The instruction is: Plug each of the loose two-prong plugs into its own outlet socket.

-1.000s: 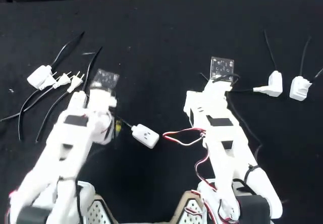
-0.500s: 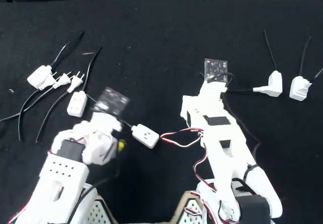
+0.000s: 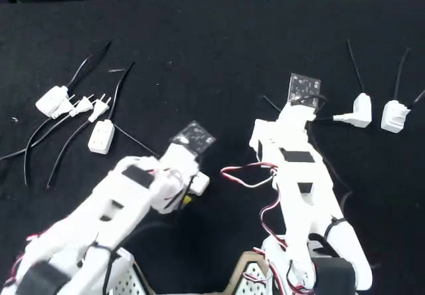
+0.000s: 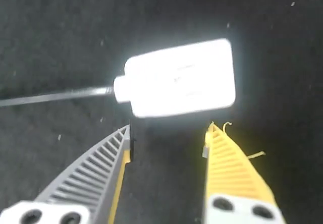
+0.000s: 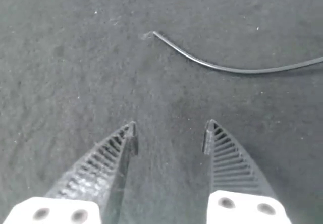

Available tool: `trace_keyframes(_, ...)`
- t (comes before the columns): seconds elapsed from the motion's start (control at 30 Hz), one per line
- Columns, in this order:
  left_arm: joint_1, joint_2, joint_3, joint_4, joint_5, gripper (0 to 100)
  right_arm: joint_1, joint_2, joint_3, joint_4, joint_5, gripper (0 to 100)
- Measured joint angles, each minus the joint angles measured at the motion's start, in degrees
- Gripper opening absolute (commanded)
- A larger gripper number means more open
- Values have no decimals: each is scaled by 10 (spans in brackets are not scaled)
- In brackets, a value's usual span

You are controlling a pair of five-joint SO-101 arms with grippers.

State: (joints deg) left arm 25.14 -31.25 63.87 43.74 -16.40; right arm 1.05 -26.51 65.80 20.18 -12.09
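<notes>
Here the left end effector [image 4: 169, 127] is held partly open, the white outlet socket [image 4: 179, 77] lying just ahead of its tips, probably so that the socket can be gripped.

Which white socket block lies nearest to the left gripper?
The white rectangular socket block just ahead of the open left gripper, in the middle; the other white blocks lie farther off to both sides.

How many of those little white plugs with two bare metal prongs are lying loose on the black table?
3. One small white two-prong plug lies at the black table's far left beside a white block; two others lie just beside it. Others may be hidden.
</notes>
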Motion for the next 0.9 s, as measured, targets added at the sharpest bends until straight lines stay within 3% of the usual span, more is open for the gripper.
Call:
trace_keyframes(0.17, 5, 108, -63, -46, 18, 235, 0, 0, 0, 0, 0, 201)
trace_keyframes(0.6, 6, 222, -195, -109, 235, 236, 0, 0, 0, 0, 0, 201)
trace_keyframes(0.7, 6, 215, -197, -99, 231, 236, 0, 0, 0, 0, 0, 201)
trace_keyframes(0.9, -24, 114, -197, -33, 149, 236, 0, 0, 0, 0, 0, 201)
